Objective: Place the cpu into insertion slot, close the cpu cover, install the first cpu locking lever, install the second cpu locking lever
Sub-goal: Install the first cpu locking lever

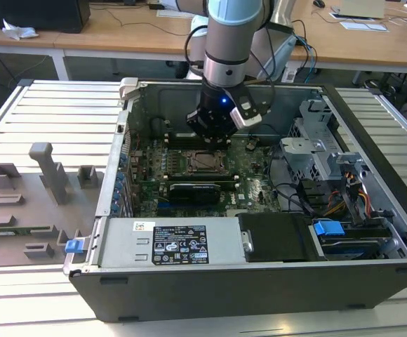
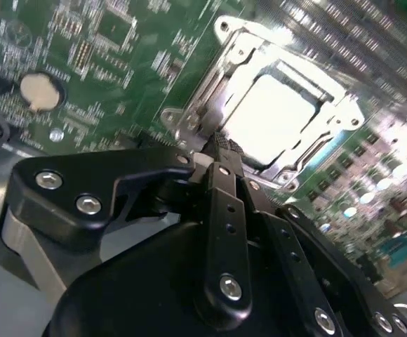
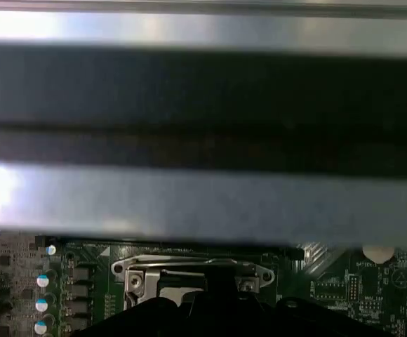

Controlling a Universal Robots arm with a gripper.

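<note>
One cpu (image 2: pixel 270 116) lies seated in the one insertion slot (image 1: pixel 205 161), near the middle of the green motherboard (image 2: pixel 112 63), with the single cpu cover (image 2: pixel 240 63) closed flat around it. One gripper (image 2: pixel 223 149) hovers at the socket's edge, fingers pressed together, holding nothing. The open computer case (image 1: pixel 372 182) rests on a pale slatted table (image 1: pixel 42 112); wooden desks (image 1: pixel 119 31) stand behind.

Green motherboard (image 1: pixel 249 179) inside open computer case (image 1: pixel 372 232)
</note>
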